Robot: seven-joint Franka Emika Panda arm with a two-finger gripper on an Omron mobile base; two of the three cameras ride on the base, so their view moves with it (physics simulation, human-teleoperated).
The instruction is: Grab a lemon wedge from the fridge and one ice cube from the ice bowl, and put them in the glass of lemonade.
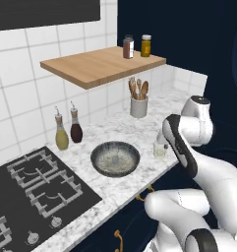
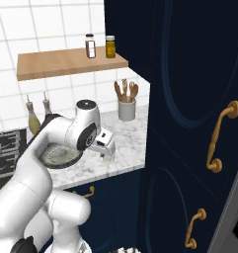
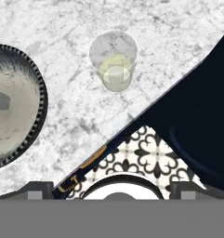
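Left base view. The ice bowl [image 1: 115, 158] sits on the marble counter [image 1: 125, 128], just right of the black cooktop [image 1: 36, 189]. Behind the ice bowl and to its left stand two oil bottles [image 1: 68, 129] against the tiled wall; behind it and to its right stands a white crock of wooden spoons [image 1: 138, 101]. The glass of lemonade [image 1: 160, 147] stands right of the ice bowl, near the counter edge, partly hidden by the white arm [image 1: 189, 147]. A wooden shelf [image 1: 101, 65] above the ice bowl carries two spice jars [image 1: 136, 46].

Right base view. The arm crosses in front of the ice bowl [image 2: 59, 154], hiding much of it. The hand hangs above the glass of lemonade [image 2: 108, 157], which stands right of the ice bowl near the counter's front edge. Navy cabinets with gold handles [image 2: 220, 136] rise right of the counter.

Hand view. The gripper [image 3: 111, 188] looks down with both dark fingertips [image 3: 39, 188] at the lower corners, spread wide and holding nothing. The ice bowl [image 3: 20, 104] lies at the left edge, with one whitish ice cube [image 3: 0, 101] inside it. The glass of lemonade [image 3: 114, 61] stands upright, apart from and right of the ice bowl, with pale yellow liquid inside. Beyond the counter edge a patterned floor [image 3: 141, 155] shows
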